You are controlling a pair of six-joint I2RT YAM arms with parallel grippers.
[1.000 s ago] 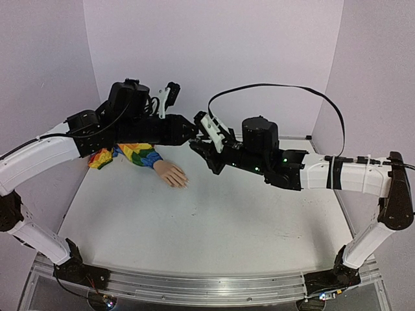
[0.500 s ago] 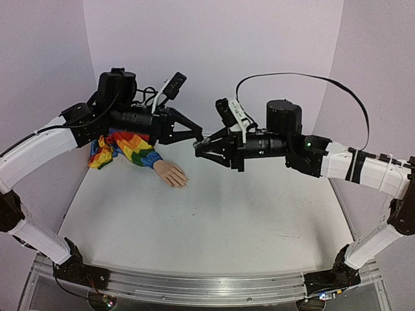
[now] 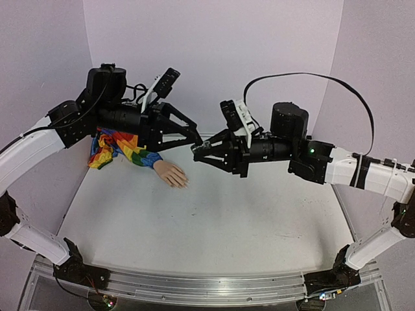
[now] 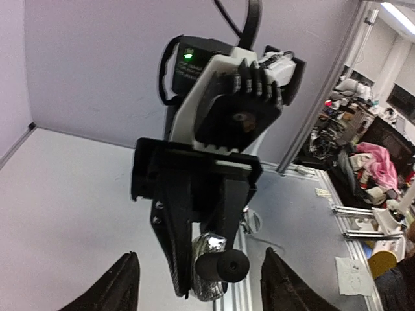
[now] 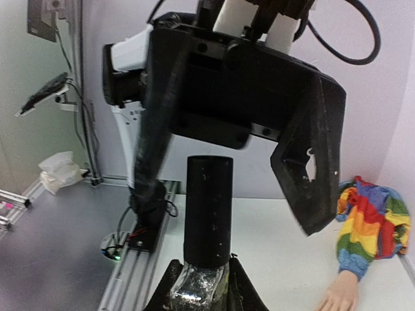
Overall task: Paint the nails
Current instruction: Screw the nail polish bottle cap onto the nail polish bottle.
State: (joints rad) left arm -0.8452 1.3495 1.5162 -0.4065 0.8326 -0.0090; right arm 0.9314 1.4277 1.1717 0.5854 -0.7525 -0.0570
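Above the table, top camera: both arms are up in the air, nose to nose. The right gripper (image 3: 196, 149) is clamped on a little polish bottle (image 3: 205, 149). The left gripper (image 3: 198, 137) is spread wide at the cap end, gripping nothing.
Fake hand, same camera: the fake hand (image 3: 172, 175) lies flat on the table (image 3: 214, 220) at the end of its rainbow sleeve (image 3: 126, 150), under the left arm. The nails (image 3: 184, 184) are well apart from the bottle and too tiny to say if any are painted.
Left wrist camera: its own fingers (image 4: 124, 288) sit either side of the black cap (image 4: 224, 265), with no contact that I can see. The glittery glass is pinched in the right jaws just behind the cap.
Right wrist camera: the cap sticks straight out of the right jaws, with the left fingers (image 5: 324, 129) flanking it and a gap on both sides. The hand and sleeve are at bottom right.
Step, my guess: getting the cap off so the brush comes out.
Doing it well: centre the cap between the left fingers and close on the cap only, never the glass. Keep the right grip firm, twist around the cap's own axis, then pull straight out.
Watch out: the bottle looks roughly sideways, so I'd tip the neck up first or polish may run.
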